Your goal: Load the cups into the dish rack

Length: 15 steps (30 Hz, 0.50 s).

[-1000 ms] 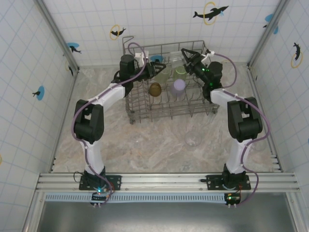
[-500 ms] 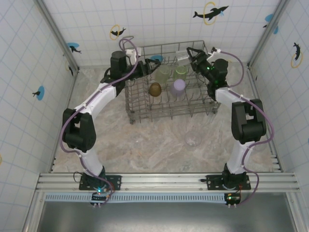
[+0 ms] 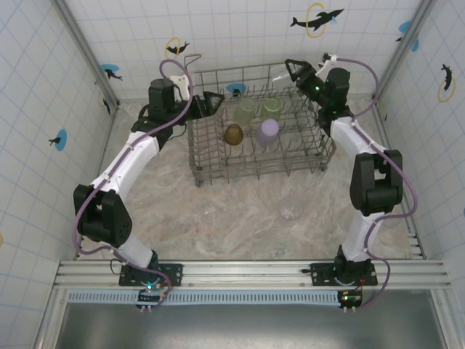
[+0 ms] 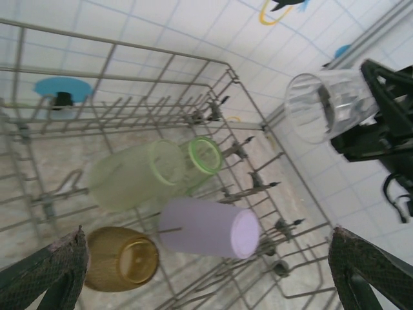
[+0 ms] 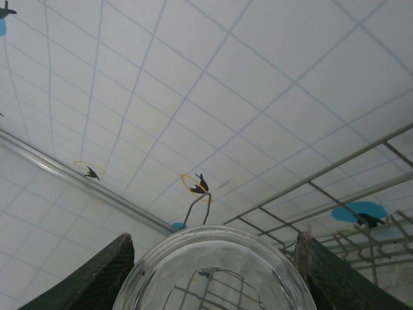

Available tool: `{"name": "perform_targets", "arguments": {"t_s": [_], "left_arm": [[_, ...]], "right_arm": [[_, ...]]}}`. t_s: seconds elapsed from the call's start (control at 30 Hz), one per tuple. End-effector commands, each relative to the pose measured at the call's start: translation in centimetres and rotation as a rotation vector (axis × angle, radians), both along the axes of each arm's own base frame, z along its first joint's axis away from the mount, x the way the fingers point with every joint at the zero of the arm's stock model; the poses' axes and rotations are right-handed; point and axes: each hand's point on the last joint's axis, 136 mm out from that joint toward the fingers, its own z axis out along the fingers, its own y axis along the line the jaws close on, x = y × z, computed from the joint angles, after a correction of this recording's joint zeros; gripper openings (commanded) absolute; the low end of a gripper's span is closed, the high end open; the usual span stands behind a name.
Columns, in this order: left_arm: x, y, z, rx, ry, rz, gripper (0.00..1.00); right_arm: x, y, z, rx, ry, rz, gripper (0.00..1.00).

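the left gripper (image 3: 213, 102) gapes wide and empty over the dish rack's (image 3: 256, 170) left rim, its arm stretched long. the right gripper (image 3: 292, 71) clasps a clear cup (image 4: 321, 105) sideways above the rack's far right corner, near the back wall. two pale green cups (image 3: 246, 112), an amber cup (image 3: 233, 134) and a lilac cup (image 3: 269, 131) lie among the tines. another clear cup (image 3: 290, 209) sits on the table (image 3: 240, 233) in front.

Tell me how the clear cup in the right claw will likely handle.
Probably light: the clear cup looks thin-walled and see-through. Its smooth glossy wall may slip in the right claw. Being round-sided, it could roll if laid loosely on the dish rack tines.
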Motion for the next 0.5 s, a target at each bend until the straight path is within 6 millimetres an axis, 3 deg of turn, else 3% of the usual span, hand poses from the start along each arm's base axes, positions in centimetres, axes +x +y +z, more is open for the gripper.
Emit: {"name": "perform_targets", "arguments": {"t_s": [0.0, 0.17, 0.47], "left_arm": [[-0.2, 2.3, -1.3, 0.144, -0.014, 0.077, 0.97], [-0.1, 4.6, -2.6, 0.248, -0.022, 0.169, 0.97], [0.0, 6.0, -3.9, 0.281, -0.011, 0.239, 0.97]], "right_arm": [[1.7, -0.9, -2.0, -0.204, 0.020, -0.095, 0.35], [2.8, -1.4, -3.3, -0.388, 0.033, -0.162, 0.35], [3.8, -2.0, -5.6, -0.674, 0.096, -0.248, 0.34]]}}
